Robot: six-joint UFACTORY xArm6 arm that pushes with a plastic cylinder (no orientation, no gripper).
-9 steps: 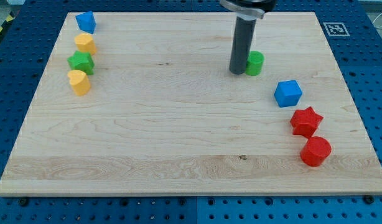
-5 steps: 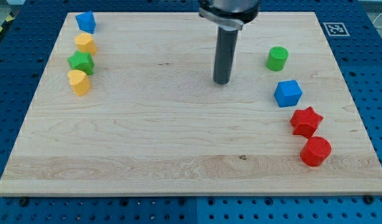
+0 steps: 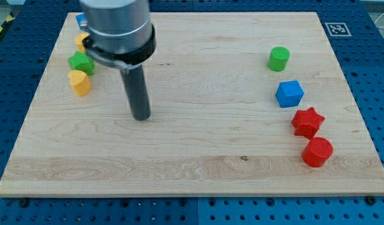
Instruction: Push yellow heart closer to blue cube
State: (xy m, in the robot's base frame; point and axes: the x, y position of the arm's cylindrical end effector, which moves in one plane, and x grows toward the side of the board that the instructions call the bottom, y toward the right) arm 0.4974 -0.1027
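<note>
My tip (image 3: 141,117) has swept from mid-board toward the view's left, clawless, now right of the untouched yellow heart (image 3: 79,82), well apart from the blue cube (image 3: 289,94); pushing remains.

The board (image 3: 198,144) is pale, smooth wood with visible grain. The blue cube (image 3: 289,94) and yellow heart (image 3: 79,82) look like matt plastic. The rod (image 3: 137,87) is dark, slightly glossy.

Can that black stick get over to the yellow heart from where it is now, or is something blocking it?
Probably yes. My tip sits on bare wood to the lower right of the yellow heart, with no block between them. The green block lies just above the heart, beside the route rather than across it.
</note>
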